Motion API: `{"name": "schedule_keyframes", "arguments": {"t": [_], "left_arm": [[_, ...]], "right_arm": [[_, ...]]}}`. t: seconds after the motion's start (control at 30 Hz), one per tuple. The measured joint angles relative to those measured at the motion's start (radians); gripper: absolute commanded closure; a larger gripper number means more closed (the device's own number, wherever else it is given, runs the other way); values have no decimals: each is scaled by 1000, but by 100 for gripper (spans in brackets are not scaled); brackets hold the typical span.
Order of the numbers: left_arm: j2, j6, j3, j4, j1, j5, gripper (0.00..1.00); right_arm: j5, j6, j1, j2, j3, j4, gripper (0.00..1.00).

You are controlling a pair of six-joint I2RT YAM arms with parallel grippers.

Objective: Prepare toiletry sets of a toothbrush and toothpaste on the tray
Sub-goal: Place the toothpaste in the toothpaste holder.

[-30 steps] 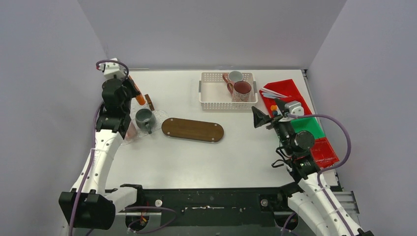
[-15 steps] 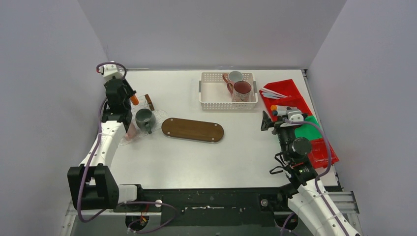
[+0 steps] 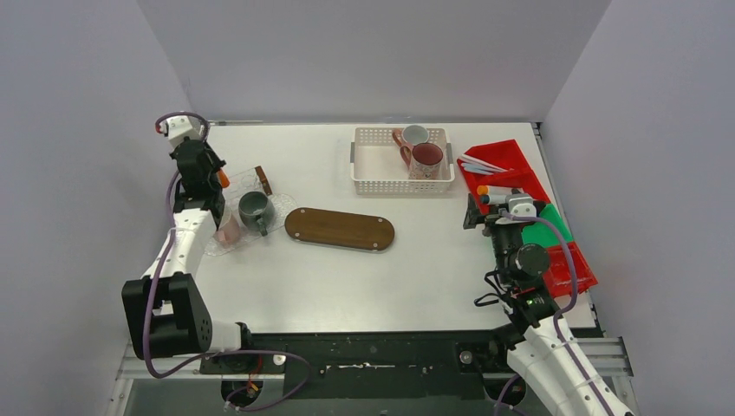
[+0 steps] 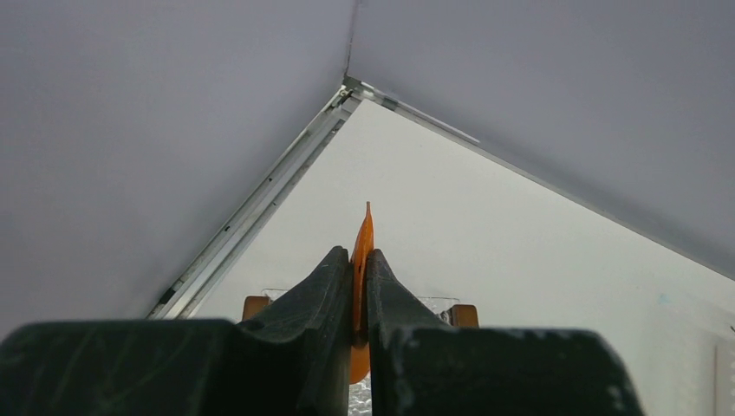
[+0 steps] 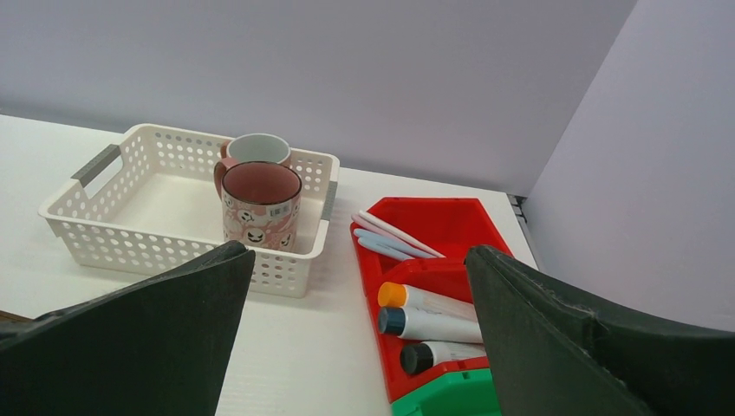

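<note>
Top view, left claw: your left gripper point(image 3: 217, 177) is pinched on an orange tube point(image 3: 224, 179), at the far-left edge of the clear tray point(image 3: 279, 217).
Top view, mugs: dark green mug point(image 3: 255, 211) stands on that tray. The pinkish mug point(image 3: 230, 230) is just beside it, partly hidden by the arm. The wooden tray point(image 3: 340, 229) lies to their right.
Top view, right claw: your right gripper point(image 3: 474, 211) is spread wide and holds nothing, near the red bin point(image 3: 511, 156).
Left wrist, grip: fingers are pressed flat on the tube, and its thin end pokes past the tips.
Right wrist, ahead: white basket point(image 5: 95, 221) holds the maroon mug point(image 5: 260, 208) and white mug point(image 5: 257, 149). Toothbrushes point(image 5: 390, 238) and tubes point(image 5: 433, 316) lie in the red bin.
</note>
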Motion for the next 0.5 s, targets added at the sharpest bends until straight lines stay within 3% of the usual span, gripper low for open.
{"name": "schedule_keyframes", "arguments": {"t": [0.5], "left_arm": [[29,-1,-41,8,71,-51,100]], "right_arm": [[-2,-12,-1,-4,-8,7,0]]}}
